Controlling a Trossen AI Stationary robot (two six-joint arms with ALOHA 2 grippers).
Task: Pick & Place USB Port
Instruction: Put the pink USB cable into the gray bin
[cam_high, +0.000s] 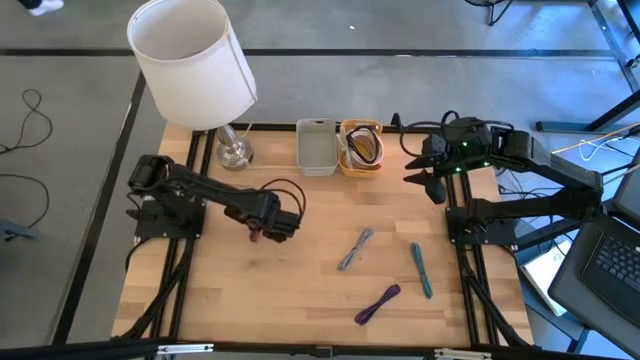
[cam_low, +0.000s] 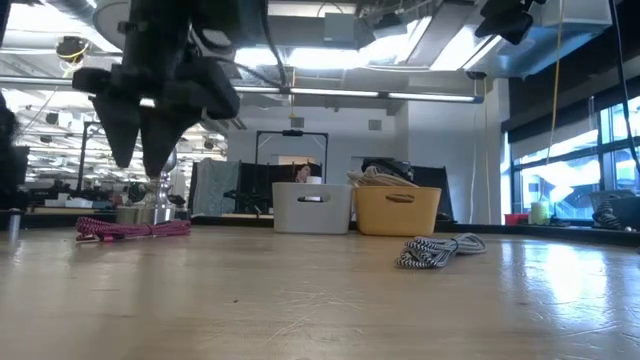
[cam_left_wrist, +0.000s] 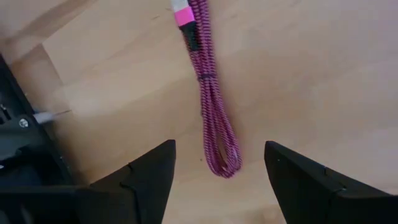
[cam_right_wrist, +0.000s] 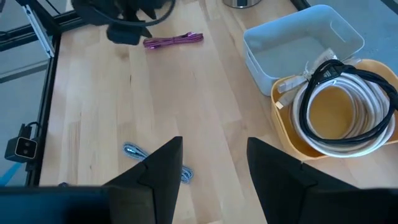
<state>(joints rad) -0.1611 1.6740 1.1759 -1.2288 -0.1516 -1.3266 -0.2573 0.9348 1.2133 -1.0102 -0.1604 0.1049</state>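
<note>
Pink braided USB cable (cam_left_wrist: 211, 118) lies folded on the wooden table (cam_high: 300, 280), directly beneath the left gripper (cam_left_wrist: 217, 171), whose fingers stand wide, straddling it for pickup; right gripper (cam_right_wrist: 211, 165) waits part-open, holding nothing.

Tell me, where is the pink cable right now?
The pink cable lies flat on the wooden table, on the left side, right under the open left gripper, in front of the lamp.

We see a wood table (cam_high: 300, 270) w/ lamp (cam_high: 232, 148), grey bin (cam_high: 316, 147), yellow bin (cam_high: 361, 165), plus pink cable (cam_left_wrist: 211, 118), grey cable (cam_high: 355, 249), teal cable (cam_high: 420, 270), purple cable (cam_high: 377, 304).
</note>
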